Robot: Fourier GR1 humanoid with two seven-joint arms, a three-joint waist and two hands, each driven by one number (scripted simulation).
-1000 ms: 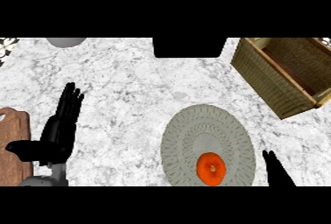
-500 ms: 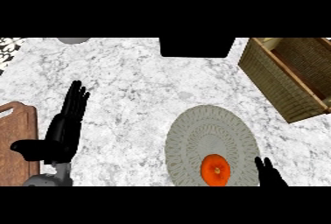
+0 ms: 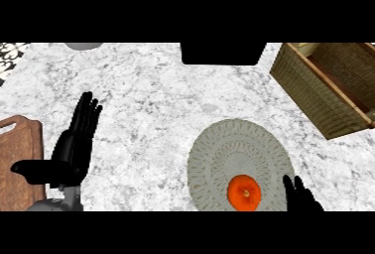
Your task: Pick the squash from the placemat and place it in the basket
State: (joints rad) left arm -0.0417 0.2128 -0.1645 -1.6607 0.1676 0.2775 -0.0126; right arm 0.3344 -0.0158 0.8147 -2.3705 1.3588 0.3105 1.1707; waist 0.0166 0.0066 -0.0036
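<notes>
An orange round squash lies on the near part of a grey round placemat, close to the view's lower edge. The wicker basket stands at the far right, tilted in the view, its brown inside showing. Only the straight fingers of my right hand show, at the bottom edge just right of the squash and apart from it. At the left, my left hand rests open with fingers up and thumb out, holding nothing.
A wooden cutting board lies at the left edge beside my left hand. A black box stands at the counter's far edge, and a grey round object peeks in at the top left. Marble counter lies between.
My right hand has shifted left along the bottom edge toward the squash. The whole scene has slid a little in the view; my left hand keeps its pose.
</notes>
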